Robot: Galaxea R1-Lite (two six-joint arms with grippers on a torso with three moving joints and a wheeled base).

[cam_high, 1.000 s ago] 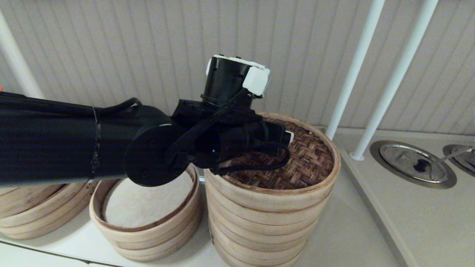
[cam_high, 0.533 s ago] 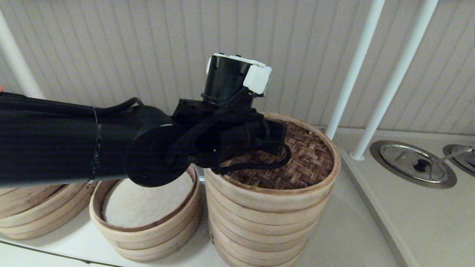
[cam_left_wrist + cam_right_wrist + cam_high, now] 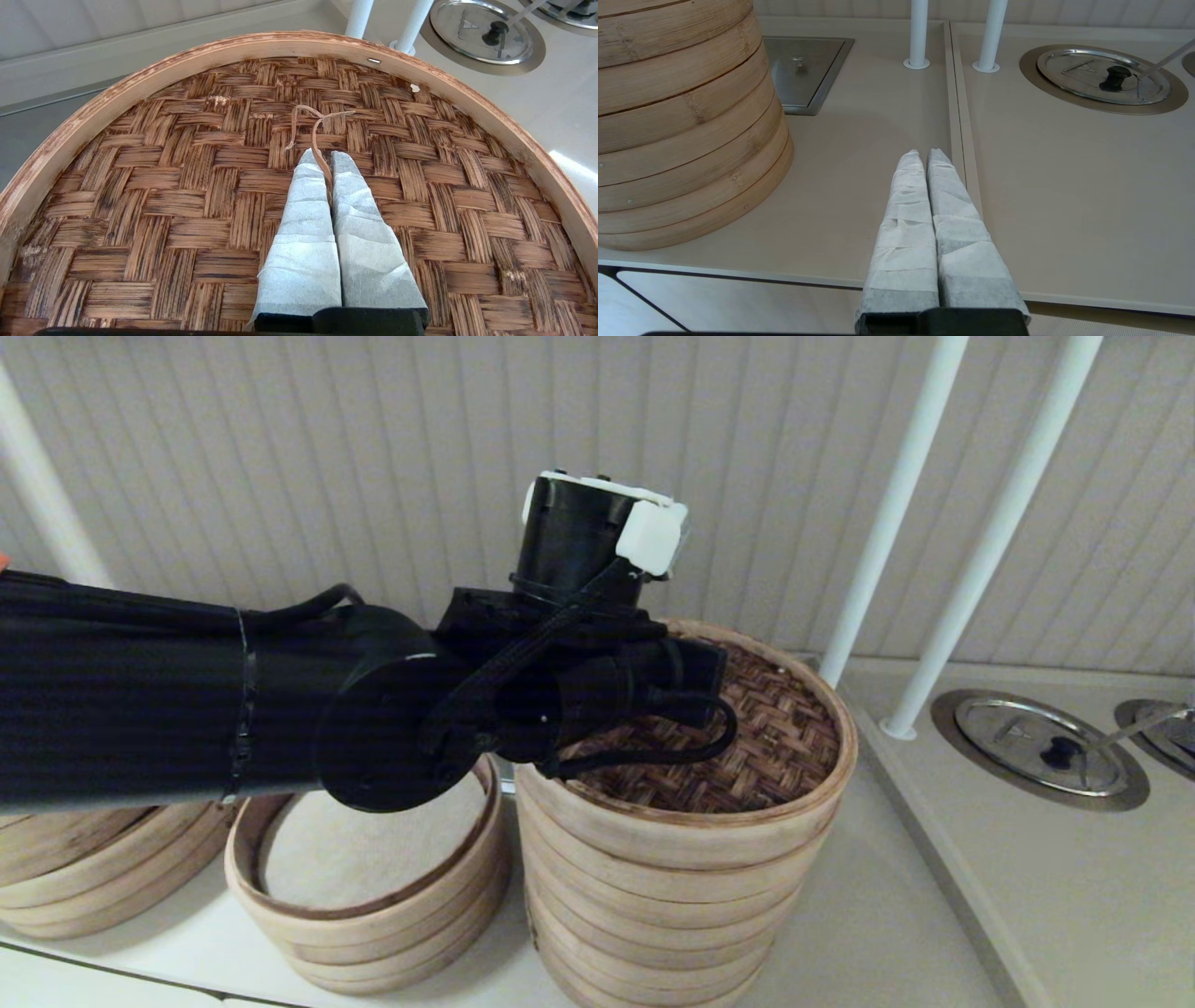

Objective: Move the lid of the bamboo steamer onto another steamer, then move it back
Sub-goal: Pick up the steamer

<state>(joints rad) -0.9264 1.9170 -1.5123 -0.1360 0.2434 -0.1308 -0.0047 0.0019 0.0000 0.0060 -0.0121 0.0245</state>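
pale ribbed wall panels and a beige desk (image 3: 1027,896) form the backdrop. i see the left end effector (image 3: 325,156) directly above the centre of the bamboo steamer lid (image 3: 196,186), its fingers pinched together on the thin bamboo loop handle (image 3: 314,122). lid sits flat on the tall steamer stack (image 3: 653,896), immediately beneath the end effector, so i judge the coming move a straight lift. right end effector (image 3: 922,156), fingers together and empty, hangs beside that stack.

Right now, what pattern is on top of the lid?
A dark brown woven zigzag, clearest in the left wrist view: lid.
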